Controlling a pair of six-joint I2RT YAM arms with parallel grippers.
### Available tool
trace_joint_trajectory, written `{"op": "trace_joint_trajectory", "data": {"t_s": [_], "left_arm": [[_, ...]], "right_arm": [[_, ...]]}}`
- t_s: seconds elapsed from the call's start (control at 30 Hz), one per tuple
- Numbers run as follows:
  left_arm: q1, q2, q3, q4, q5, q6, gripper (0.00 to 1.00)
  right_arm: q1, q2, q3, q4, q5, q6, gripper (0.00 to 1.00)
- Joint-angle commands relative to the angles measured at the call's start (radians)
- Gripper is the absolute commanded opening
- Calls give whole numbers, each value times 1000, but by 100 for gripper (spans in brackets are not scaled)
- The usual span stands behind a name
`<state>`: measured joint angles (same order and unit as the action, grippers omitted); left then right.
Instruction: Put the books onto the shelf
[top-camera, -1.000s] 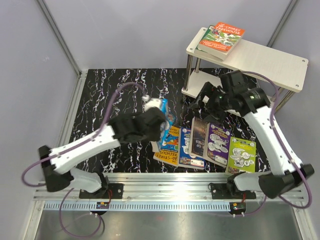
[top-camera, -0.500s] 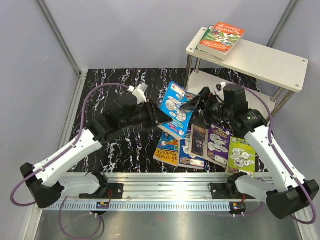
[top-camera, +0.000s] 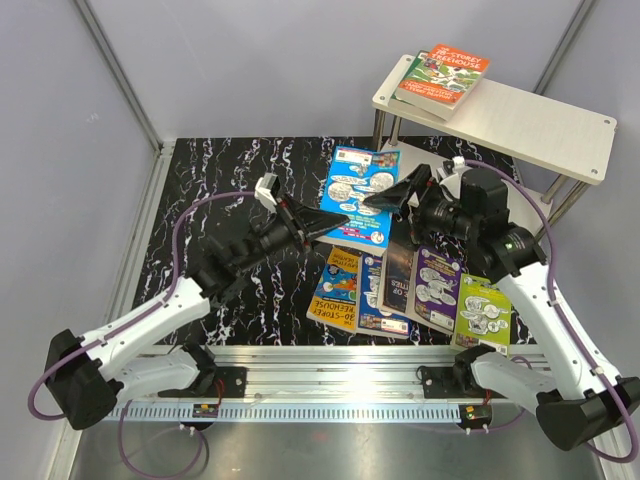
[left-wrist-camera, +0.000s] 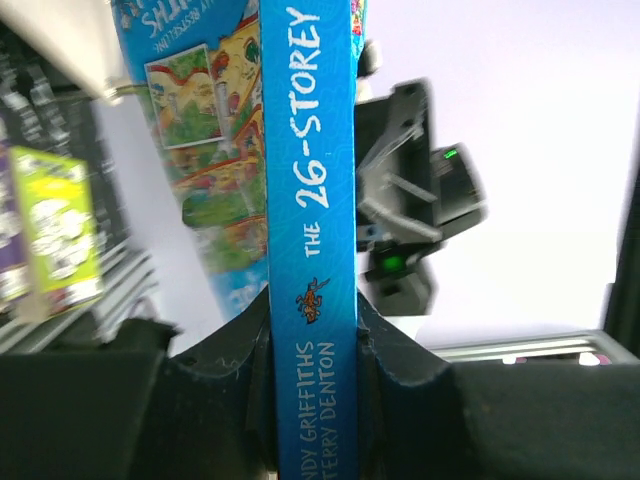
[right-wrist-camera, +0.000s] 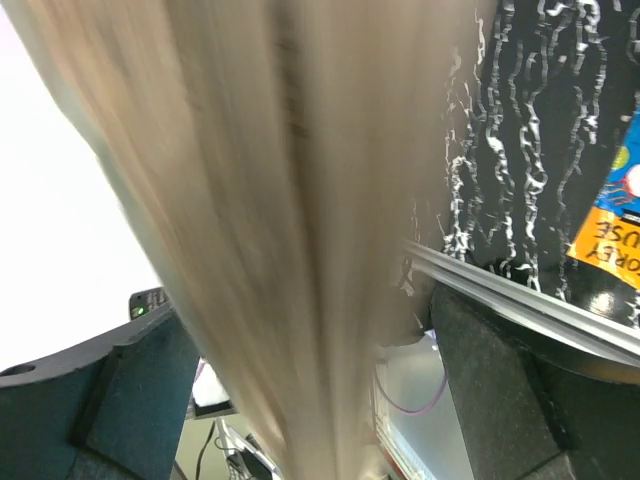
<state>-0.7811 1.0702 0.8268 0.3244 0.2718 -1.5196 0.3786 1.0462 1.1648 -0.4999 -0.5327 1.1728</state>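
My left gripper (top-camera: 328, 222) is shut on a blue book (top-camera: 358, 188) and holds it above the table, cover up. In the left wrist view its blue spine (left-wrist-camera: 308, 200) is clamped between the jaws of that gripper (left-wrist-camera: 310, 340). My right gripper (top-camera: 392, 197) stands open around the book's far edge. The right wrist view shows the blurred page edges (right-wrist-camera: 270, 220) between the wide fingers (right-wrist-camera: 495, 390), with a gap on each side. On the top board of the shelf (top-camera: 540, 125) lies a small stack of books (top-camera: 440, 75).
Several books lie in a row on the black marbled table: orange (top-camera: 338, 285), blue (top-camera: 372, 290), dark (top-camera: 400, 275), purple (top-camera: 437, 285), lime-green (top-camera: 482, 308). The shelf's lower board (top-camera: 415, 165) and metal posts stand just behind my right gripper. Grey walls enclose the table.
My left arm has stretched out and lifted the blue book up and to the right. My right gripper has swung left, and its open jaws now stand around the book's edge.
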Motion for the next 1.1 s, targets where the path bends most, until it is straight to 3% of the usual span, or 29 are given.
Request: {"op": "trace_joint_trajectory", "data": {"t_s": [0.0,0.13,0.37,0.47,0.6,0.63,0.77,0.87,0.93,1.03,1.07], "left_arm": [[32,-62,17,329,-29,-105,0],[52,-47,72,306,-3,-97,0],[52,-41,41,326,0,-116,0],[52,-33,28,335,-5,-123,0],[51,-15,28,340,0,-122,0],[51,-9,29,341,3,-122,0],[51,14,38,338,10,-113,0],[52,31,66,309,33,-85,0],[52,28,93,202,43,-48,0],[60,16,178,-5,59,70,26],[63,8,195,-54,63,131,58]], "right_arm": [[5,-35,27,69,-9,44,100],[5,-54,-13,124,-16,80,100],[6,-38,13,170,-39,100,100],[5,-23,18,193,-55,111,94],[6,-15,29,205,-62,111,69],[6,-11,35,208,-65,111,55],[5,0,65,205,-72,107,17],[8,14,116,170,-73,76,0],[6,24,189,92,-38,39,0],[2,63,335,-33,3,-47,0],[-3,77,378,-66,11,-92,0]]}}
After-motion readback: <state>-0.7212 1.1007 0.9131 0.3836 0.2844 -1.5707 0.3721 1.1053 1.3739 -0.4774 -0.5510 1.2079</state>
